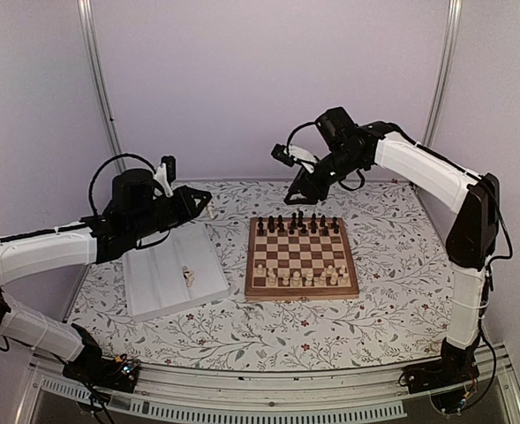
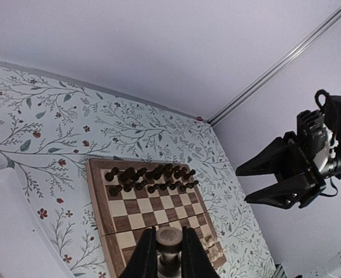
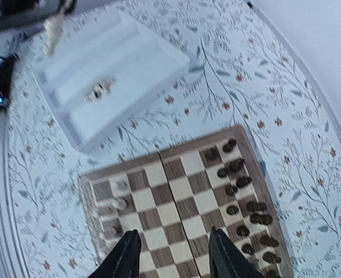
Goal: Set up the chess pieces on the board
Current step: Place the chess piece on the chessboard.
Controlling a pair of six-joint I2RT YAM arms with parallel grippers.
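Note:
The board (image 1: 302, 258) lies mid-table, with dark chessmen (image 1: 299, 223) on its far rows and pale chess pieces (image 1: 299, 277) on its near rows. My left gripper (image 1: 205, 208) hovers above the tray's far end, left of the board, shut on a pale chess piece (image 2: 169, 238). That piece also shows in the right wrist view (image 3: 53, 32). My right gripper (image 1: 297, 190) is open and empty, high above the board's far edge. In its wrist view the right gripper (image 3: 173, 258) hangs over the board (image 3: 182, 191). A few pale pieces (image 1: 188, 276) lie in the tray.
A white compartment tray (image 1: 158, 274) sits left of the board on the flowered tablecloth. It also shows in the right wrist view (image 3: 124, 63). White walls and metal posts enclose the table at the back and sides.

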